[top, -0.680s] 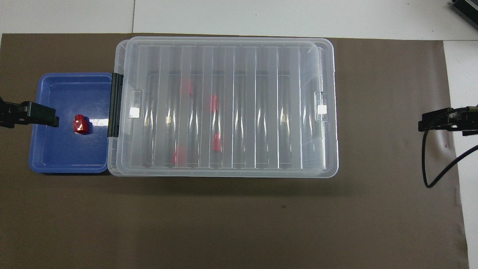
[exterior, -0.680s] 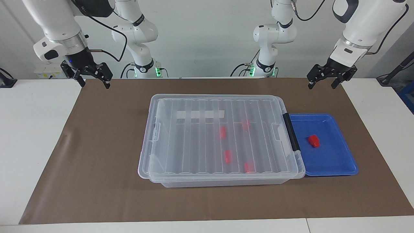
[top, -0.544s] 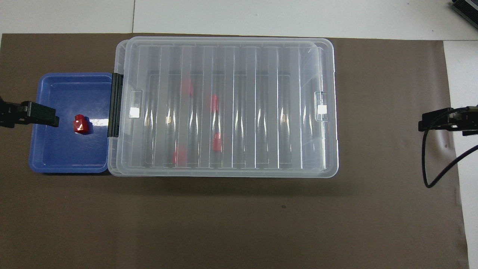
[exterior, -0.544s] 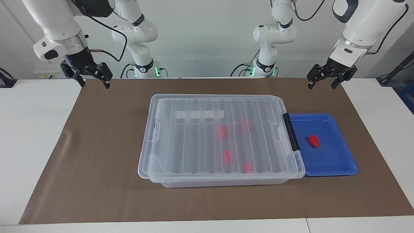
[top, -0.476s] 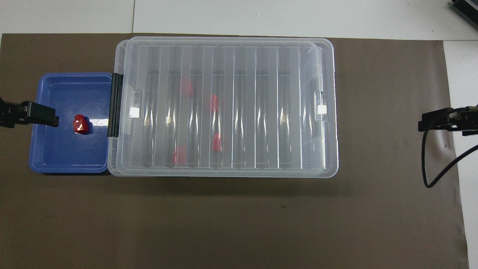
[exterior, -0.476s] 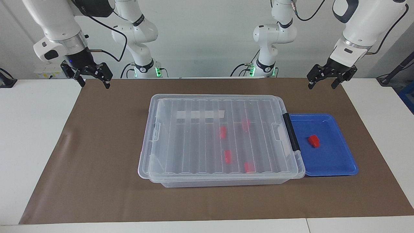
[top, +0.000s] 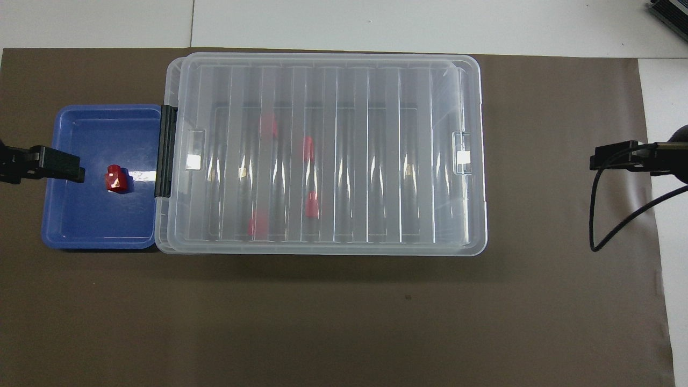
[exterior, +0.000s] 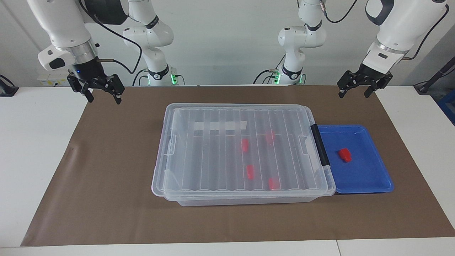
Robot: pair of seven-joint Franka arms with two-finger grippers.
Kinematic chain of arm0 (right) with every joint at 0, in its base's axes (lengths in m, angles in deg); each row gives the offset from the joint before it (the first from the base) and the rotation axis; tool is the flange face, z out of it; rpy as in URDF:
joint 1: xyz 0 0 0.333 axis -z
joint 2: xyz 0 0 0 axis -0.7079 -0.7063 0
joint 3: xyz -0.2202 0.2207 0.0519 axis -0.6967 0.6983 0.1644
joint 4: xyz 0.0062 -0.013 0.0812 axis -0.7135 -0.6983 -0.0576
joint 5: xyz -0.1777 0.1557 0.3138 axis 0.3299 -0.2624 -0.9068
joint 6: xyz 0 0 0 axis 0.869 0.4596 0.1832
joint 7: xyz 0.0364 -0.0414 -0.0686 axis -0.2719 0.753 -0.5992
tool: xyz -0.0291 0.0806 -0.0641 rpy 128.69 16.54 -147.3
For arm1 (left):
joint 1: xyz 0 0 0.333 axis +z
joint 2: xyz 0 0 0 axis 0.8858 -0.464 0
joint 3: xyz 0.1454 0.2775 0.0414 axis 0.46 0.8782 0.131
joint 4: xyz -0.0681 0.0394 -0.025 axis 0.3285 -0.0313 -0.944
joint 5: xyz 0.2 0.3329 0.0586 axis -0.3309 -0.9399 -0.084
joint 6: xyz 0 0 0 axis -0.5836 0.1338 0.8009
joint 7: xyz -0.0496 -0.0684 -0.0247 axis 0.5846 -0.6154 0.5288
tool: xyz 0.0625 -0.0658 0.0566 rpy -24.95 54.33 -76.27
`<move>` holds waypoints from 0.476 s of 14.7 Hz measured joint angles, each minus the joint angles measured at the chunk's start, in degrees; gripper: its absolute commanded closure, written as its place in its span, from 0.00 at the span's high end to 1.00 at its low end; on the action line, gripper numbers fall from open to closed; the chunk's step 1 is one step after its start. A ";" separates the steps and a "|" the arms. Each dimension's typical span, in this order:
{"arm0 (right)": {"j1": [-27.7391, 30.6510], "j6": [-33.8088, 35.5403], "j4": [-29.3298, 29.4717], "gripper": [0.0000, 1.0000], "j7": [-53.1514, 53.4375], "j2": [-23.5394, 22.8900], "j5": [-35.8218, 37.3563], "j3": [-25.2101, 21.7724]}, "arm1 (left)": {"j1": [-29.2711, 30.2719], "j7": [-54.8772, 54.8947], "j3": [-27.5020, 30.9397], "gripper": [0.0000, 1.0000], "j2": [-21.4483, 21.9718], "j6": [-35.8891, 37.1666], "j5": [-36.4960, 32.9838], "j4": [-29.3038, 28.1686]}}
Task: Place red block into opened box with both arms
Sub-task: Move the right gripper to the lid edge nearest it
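Facing view shows the box (exterior: 241,149), lid on, beside the blue tray (exterior: 373,177) holding 1 red block (exterior: 344,155) toward the left arm's end, below the spread left gripper (exterior: 355,91); right gripper (exterior: 103,95) spread, well apart.

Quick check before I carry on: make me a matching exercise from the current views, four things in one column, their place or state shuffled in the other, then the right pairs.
Things:
1. red block
2. lid
3. left gripper
4. right gripper

Place or state:
A. open, up in the air at the right arm's end of the brown mat
B. lying in the blue tray
C. closed on the clear box
D. open, up in the air near the blue tray's end of the mat

Pairs: 1-B, 2-C, 3-D, 4-A
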 measured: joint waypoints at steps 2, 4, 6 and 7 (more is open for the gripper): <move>-1.79 -5.82 -1.40 1.00 0.00 -2.72 -2.88 0.41 | 0.01 0.00 0.12 1.00 0.00 -0.81 0.00 -0.39; -4.13 -11.37 -1.69 1.00 0.08 -6.60 -3.81 0.72 | 0.04 0.09 0.36 1.00 0.03 -1.88 0.00 -1.21; -6.67 -16.10 -1.74 1.00 1.05 -10.56 -3.97 0.87 | 0.12 0.45 0.58 1.00 0.16 -3.33 0.00 -2.21; -7.91 -18.31 -1.75 1.00 1.77 -12.38 -3.97 0.91 | 0.18 0.57 0.70 1.00 0.25 -3.96 0.00 -2.64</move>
